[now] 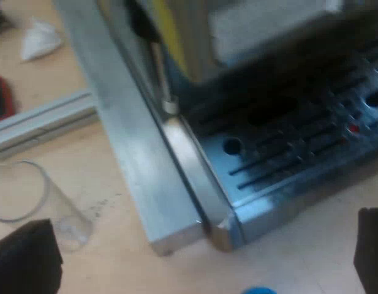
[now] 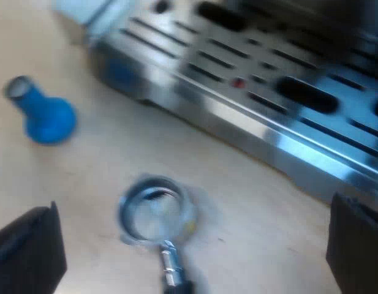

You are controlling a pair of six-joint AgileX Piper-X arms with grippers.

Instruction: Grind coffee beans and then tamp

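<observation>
The espresso machine's (image 1: 280, 92) slotted metal drip tray (image 1: 287, 159) sits close in front of my left gripper (image 1: 198, 260), which is open with nothing between its fingers. A clear measuring glass (image 1: 35, 205) rests on the wooden table by one left finger. A sliver of the blue tamper (image 1: 259, 290) shows near the tray's corner. My right gripper (image 2: 192, 248) is open above the metal holder (image 2: 157, 211), which lies loose on the table with its basket up and its dark handle (image 2: 173, 275) pointing toward me. The blue tamper (image 2: 45, 116) stands apart from the holder, near the drip tray (image 2: 268, 104).
An aluminium rail (image 1: 133, 165) runs along the machine's side and ends by the tray's corner, with a second rail (image 1: 41, 122) branching off it. A crumpled white paper (image 1: 40, 40) and a dark red object (image 1: 0, 98) lie beyond the rails. Bare wood surrounds the holder.
</observation>
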